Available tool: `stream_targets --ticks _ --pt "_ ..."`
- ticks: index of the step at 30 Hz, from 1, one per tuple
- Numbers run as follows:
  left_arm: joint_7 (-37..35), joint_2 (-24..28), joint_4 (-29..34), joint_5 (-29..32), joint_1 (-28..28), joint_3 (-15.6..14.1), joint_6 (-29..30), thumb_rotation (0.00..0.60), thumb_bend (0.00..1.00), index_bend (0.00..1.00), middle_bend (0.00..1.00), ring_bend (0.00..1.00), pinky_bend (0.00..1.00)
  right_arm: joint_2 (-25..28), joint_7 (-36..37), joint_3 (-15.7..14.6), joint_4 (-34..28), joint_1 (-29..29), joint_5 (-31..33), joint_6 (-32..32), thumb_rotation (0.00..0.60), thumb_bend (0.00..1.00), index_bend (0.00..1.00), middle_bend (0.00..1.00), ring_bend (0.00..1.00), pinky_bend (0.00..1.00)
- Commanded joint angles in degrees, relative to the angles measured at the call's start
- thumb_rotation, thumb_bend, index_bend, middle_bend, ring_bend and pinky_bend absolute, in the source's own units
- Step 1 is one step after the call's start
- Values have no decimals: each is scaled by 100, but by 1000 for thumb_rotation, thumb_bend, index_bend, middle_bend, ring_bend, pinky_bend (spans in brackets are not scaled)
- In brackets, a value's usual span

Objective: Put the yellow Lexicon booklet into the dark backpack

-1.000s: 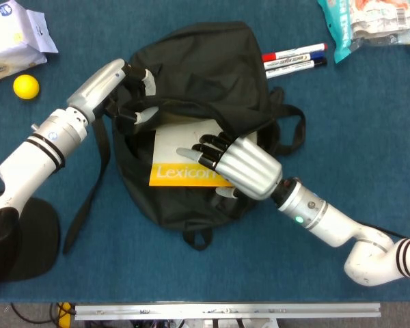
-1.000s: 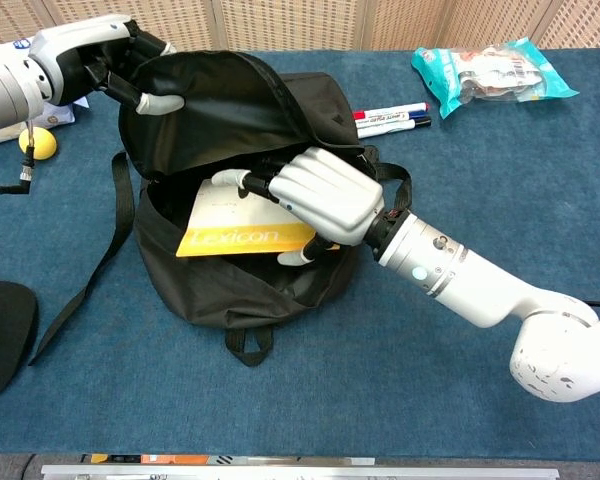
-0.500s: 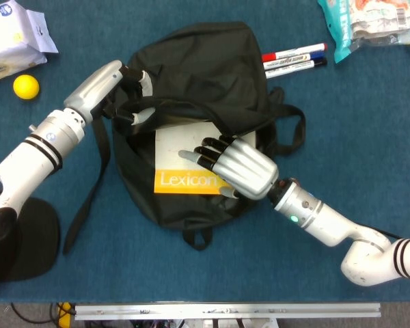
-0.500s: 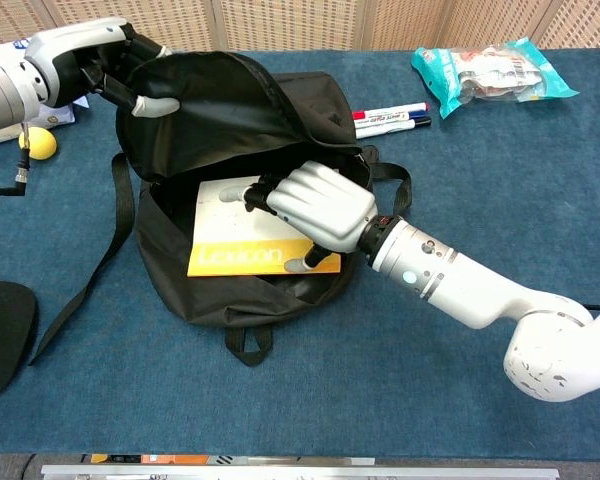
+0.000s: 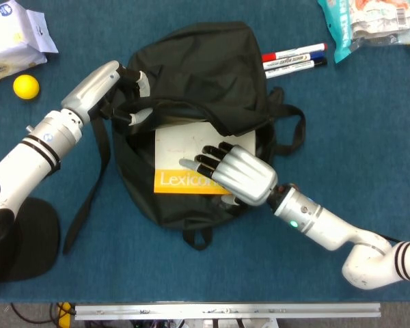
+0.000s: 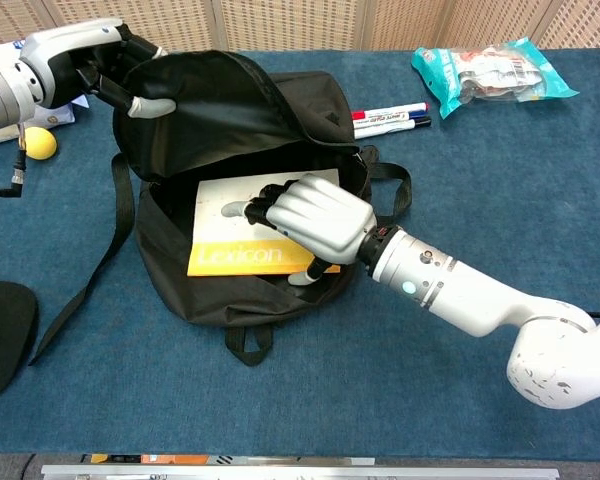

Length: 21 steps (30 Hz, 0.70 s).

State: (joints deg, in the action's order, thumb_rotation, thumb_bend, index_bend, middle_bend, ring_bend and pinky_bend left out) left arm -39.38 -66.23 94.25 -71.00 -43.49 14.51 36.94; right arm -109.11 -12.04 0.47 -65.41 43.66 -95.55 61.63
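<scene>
We have the backpack lying open on the table, its top flap lifted by our left hand, whose fingers pinch the edge of the fabric. The booklet lies flat inside the opening, its yellow band with the title toward the near rim, and most of its cover shows. Our right hand rests over the booklet's right edge with fingers curled down on it; it does not grip it yet. We judge the job nearly done: the booklet is in the bag, and what is left is to grasp it with the right hand and move it, then let go, draw the hand out and drop the flap.
</scene>
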Motion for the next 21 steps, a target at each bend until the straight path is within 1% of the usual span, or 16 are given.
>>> stream_targets --ticks 1,6,9,12,14,18,20,21 --pt "3 25 14 -2 9 2 5 600 344 613 642 584 492 -164 -100 241 270 91 163 -91 600 0 170 344 263 424" --pt "4 69 39 1 26 2 7 600 344 614 642 584 493 -335 -116 531 568 215 372 -179 600 0 170 355 263 424" --pt "16 78 46 4 29 -4 0 600 344 613 641 584 493 -375 -49 576 630 239 407 -165 600 0 170 361 263 423" --pt "34 76 26 12 29 -19 -17 600 344 613 641 584 493 -289 63 484 515 210 323 -77 600 0 170 364 263 423" --pt "42 83 20 23 24 -20 -36 600 344 613 640 584 493 -159 155 371 329 152 228 27 600 0 170 371 263 423" --pt "76 100 27 22 16 -24 -53 600 344 612 636 581 493 274 315 103 -263 0 -64 360 600 0 170 387 262 423" --pt "86 136 48 -12 -2 -50 -128 600 344 598 624 556 492 505 351 -27 -567 -78 -229 546 600 0 177 393 262 423" --pt "77 170 67 -50 -15 -69 -187 600 344 576 608 524 490 628 368 -90 -714 -122 -320 660 600 0 187 398 263 424"
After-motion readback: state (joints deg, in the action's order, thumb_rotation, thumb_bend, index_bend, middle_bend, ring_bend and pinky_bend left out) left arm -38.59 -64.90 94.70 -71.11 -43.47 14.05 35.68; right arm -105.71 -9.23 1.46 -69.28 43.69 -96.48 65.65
